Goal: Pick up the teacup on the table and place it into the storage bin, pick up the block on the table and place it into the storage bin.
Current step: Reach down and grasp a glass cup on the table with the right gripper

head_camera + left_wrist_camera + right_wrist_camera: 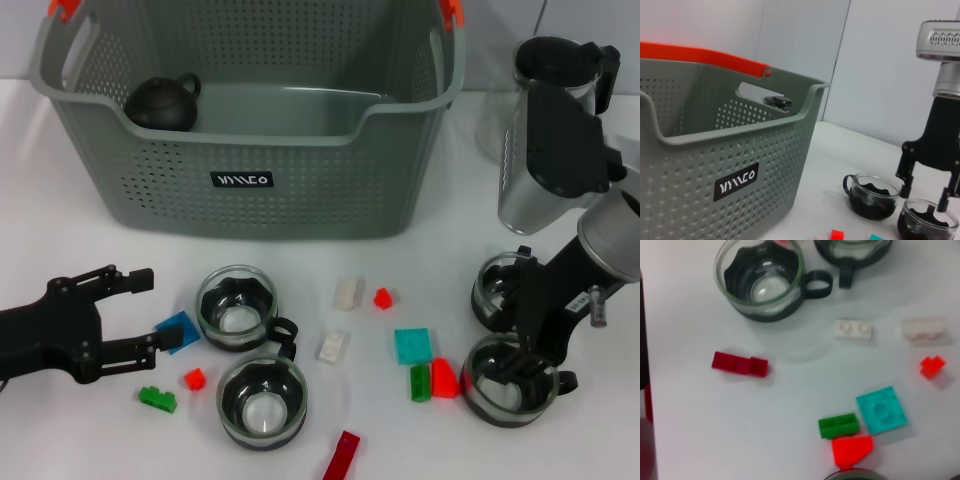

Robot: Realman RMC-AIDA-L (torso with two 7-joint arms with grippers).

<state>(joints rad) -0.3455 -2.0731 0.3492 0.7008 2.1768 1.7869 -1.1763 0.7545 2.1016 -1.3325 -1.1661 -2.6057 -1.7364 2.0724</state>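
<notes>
Bright, even light, faint shadows; right wrist view soft-focused.

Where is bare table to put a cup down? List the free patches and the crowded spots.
Free: the strip between the storage bin front wall and the white blocks; the near edge left of the dark red block. Crowded: around the two middle teacups, and at the right pincer over the right-hand cups.

Grey-green perforated storage bin with orange clips; black teapot inside.
</notes>
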